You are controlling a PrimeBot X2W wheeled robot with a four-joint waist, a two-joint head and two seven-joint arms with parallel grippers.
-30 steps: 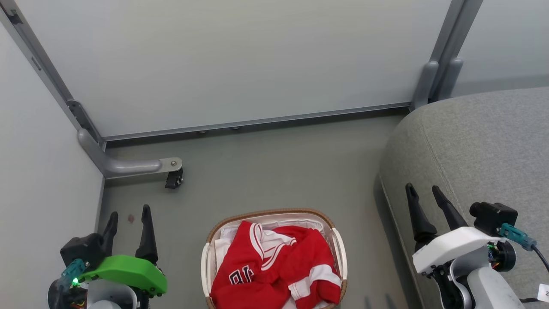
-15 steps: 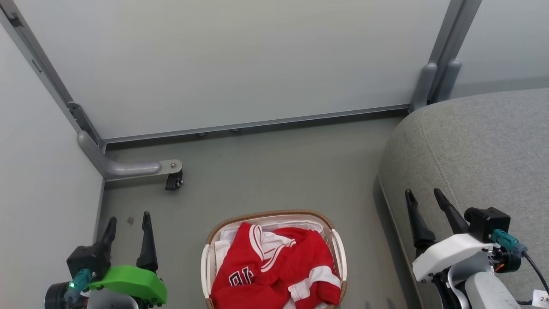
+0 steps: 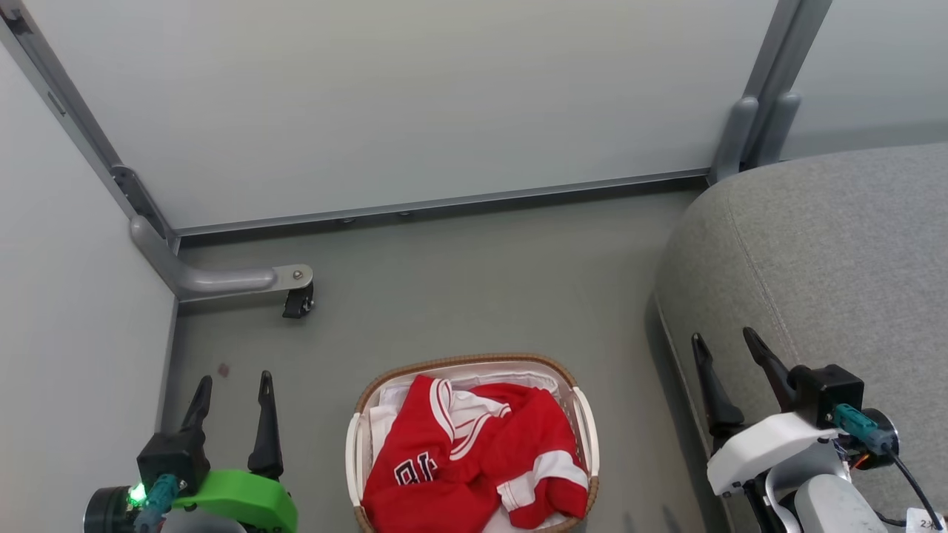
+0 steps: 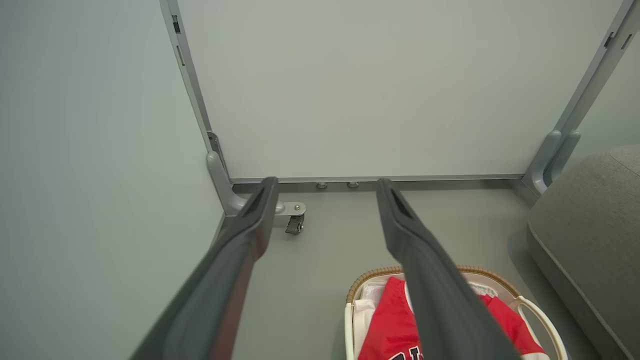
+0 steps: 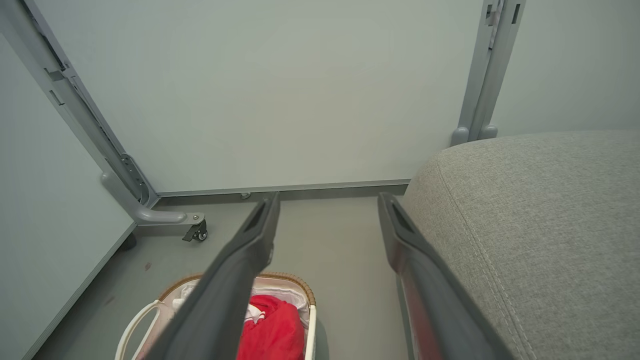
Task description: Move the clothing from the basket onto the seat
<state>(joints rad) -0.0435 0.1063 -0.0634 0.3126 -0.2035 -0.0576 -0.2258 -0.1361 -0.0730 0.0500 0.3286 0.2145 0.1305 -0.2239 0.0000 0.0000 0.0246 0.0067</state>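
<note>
Since a second ago both of my arms have sunk lower in the head view, and their wrists have turned a little. The whole picture has also crept upward slightly, so the camera itself has tipped and the basket has not moved.

The left gripper (image 3: 235, 376) hangs above the floor (image 3: 474, 281) near its left edge, beside the pale side panel (image 3: 67, 311). Its two dark fingers are spread wide with nothing between them. The right gripper (image 3: 722, 333) is just as widely spread and empty. It hovers over the front left edge of the seat (image 3: 837, 252), the grey cushion that bounds the floor's right side.

The basket (image 3: 459, 360) stands on the floor between the two arms, nearer the seat than the left panel and well clear of the back edge, where the rear panel (image 3: 415, 104) meets the floor. The clothing (image 3: 474, 459) lies crumpled inside it: red, with white stripe bands and dark lettering facing up. It covers most of the white liner (image 3: 385, 422), which shows along the basket's left and far sides. Neither gripper touches the basket or the clothing.

A small caster (image 3: 298, 302) on a grey bracket sits near the floor's back left corner.
</note>
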